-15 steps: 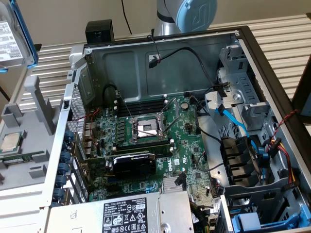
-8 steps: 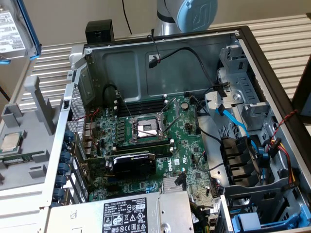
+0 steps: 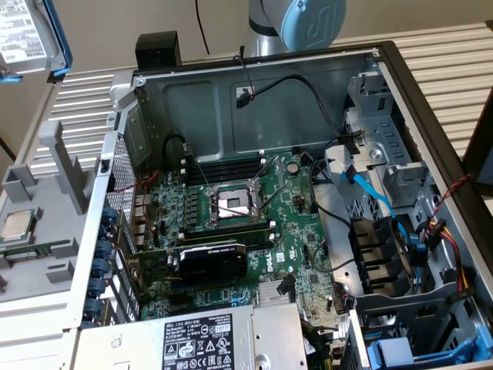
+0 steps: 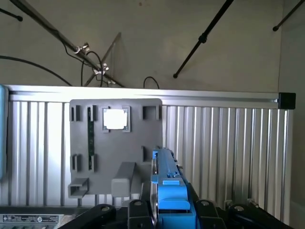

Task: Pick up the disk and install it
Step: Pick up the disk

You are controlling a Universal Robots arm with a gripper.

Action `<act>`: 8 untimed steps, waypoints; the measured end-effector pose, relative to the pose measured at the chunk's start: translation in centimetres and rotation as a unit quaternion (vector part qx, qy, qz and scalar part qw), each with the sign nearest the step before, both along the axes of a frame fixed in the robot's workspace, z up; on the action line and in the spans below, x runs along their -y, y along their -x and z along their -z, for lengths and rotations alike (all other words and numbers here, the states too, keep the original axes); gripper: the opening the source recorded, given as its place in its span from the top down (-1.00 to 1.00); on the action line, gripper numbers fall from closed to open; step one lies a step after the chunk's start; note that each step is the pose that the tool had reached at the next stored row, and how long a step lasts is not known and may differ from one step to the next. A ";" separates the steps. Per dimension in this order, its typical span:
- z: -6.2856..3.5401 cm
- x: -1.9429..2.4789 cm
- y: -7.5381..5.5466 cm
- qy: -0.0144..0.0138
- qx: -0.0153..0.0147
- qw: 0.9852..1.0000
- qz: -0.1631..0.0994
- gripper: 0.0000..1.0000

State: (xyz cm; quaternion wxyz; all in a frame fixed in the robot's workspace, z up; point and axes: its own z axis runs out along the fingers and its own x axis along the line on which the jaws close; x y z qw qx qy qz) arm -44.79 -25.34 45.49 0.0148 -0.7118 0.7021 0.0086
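Near edge: the grey power-supply box [image 3: 192, 339] bore a black-and-white label of warning symbols, its text too fine to read. Behind it stood the open computer case [image 3: 216, 100] on the ribbed desk [image 3: 447, 46]. At the exterior view's far left, raised clear of the grey tray [image 3: 31, 185], hung the disk [image 3: 27, 35]: silver, white printed label illegible, framed in a bright blue carrier, with the jaws clamped on it.

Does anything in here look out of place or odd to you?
Yes: the disk hangs in the air at the exterior view's upper left, clamped in the pincer, outside the open computer case. The processor socket also stands open, while a processor chip lies on the grey tray.
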 end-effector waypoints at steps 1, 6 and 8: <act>-0.32 0.00 -0.3 0.000 0.000 1.000 0.000 0.25; -1.91 0.01 -2.0 0.000 0.000 1.000 0.000 0.25; -2.56 0.01 -2.7 0.000 0.000 1.000 0.000 0.25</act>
